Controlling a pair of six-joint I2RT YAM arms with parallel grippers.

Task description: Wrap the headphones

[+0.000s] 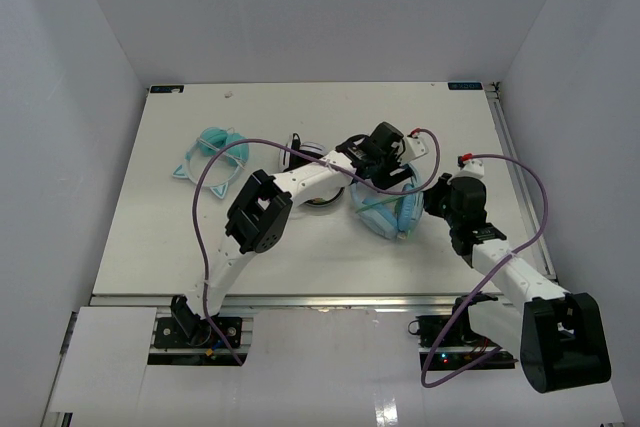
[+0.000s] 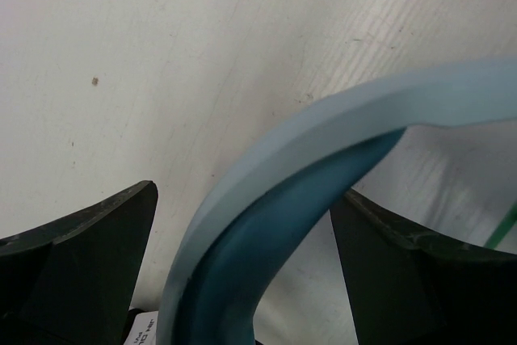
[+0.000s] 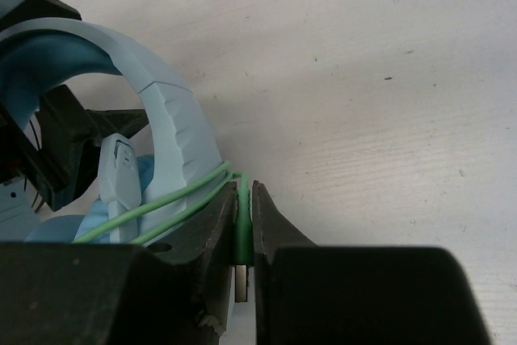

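The light blue headphones (image 1: pixel 385 212) lie on the white table right of centre. My left gripper (image 1: pixel 388 155) is over their far side. In the left wrist view its gripper (image 2: pixel 246 191) is open, and the wide blue headband (image 2: pixel 323 135) arches between the two dark fingers (image 2: pixel 89 256) without being clamped. My right gripper (image 1: pixel 432 197) is at the headphones' right side. In the right wrist view it (image 3: pixel 245 187) is shut on the green plug (image 3: pixel 242 228) of the thin pale green cable (image 3: pixel 161 199), which runs across the headband (image 3: pixel 178 111) in two strands.
Teal cat-ear headphones (image 1: pixel 215 152) lie at the back left. Black-and-white headphones (image 1: pixel 322 203) lie partly under the left arm, just left of the blue ones. White walls enclose the table on three sides; a rail (image 1: pixel 512 152) runs along the right edge.
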